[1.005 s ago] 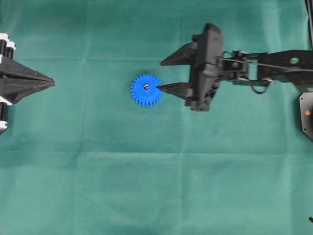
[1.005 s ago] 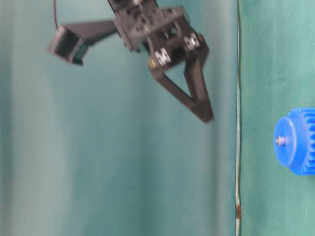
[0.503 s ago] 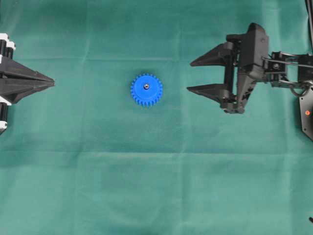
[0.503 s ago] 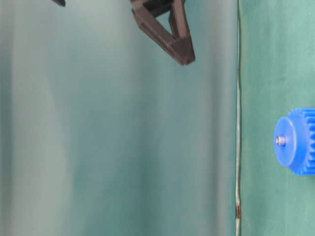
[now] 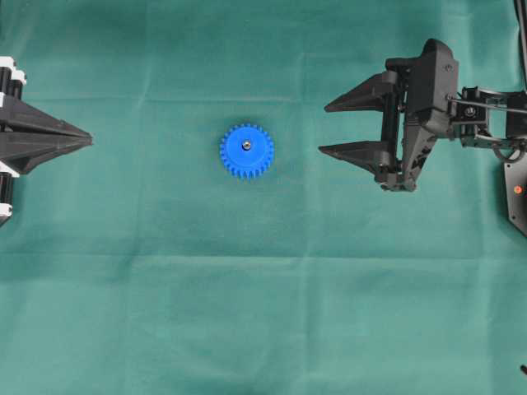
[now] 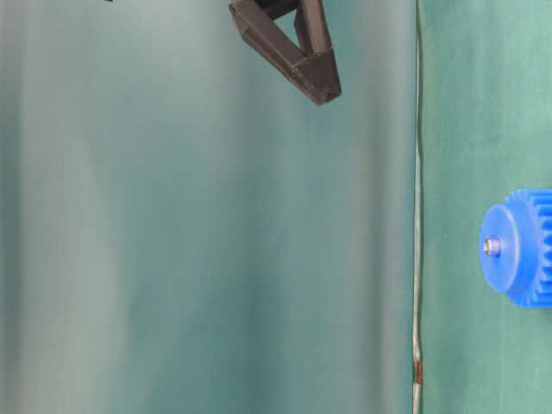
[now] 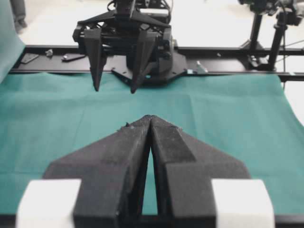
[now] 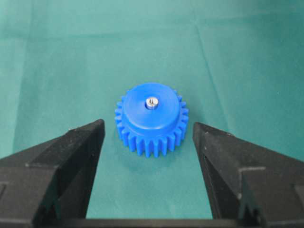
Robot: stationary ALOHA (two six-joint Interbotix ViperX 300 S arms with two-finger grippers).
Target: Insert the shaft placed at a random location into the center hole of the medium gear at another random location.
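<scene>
overhead view: we see one blue gear [image 5: 247, 151] lying flat near the middle of the green cloth [image 5: 263, 313], with one small silvery pin [image 5: 246, 145] standing in its center hole. right wrist view: we see the same pin [image 8: 151, 102] seated upright in the raised hub of the gear [image 8: 151, 118], its top just proud of the hub face; the hole itself is filled and so hidden. we judge the insertion done, with nothing left but for the arms to clear away, though how deep the pin sits we cannot tell.

the right gripper [image 5: 325, 128] hangs to the right of the gear, well apart from it, jaws wide apart and holding nothing; in its own camera the two fingers [image 8: 61, 156] frame the gear without touching it. table-level view: only the tip of this gripper [image 6: 315, 73] shows near the top edge, raised off the cloth.

the left gripper [image 5: 82, 136] rests at the left edge of the cloth, far from the gear, jaws pressed together and empty, as the left wrist view confirms [image 7: 150, 118].

count: one gear, one pin, two grippers, one cloth.
</scene>
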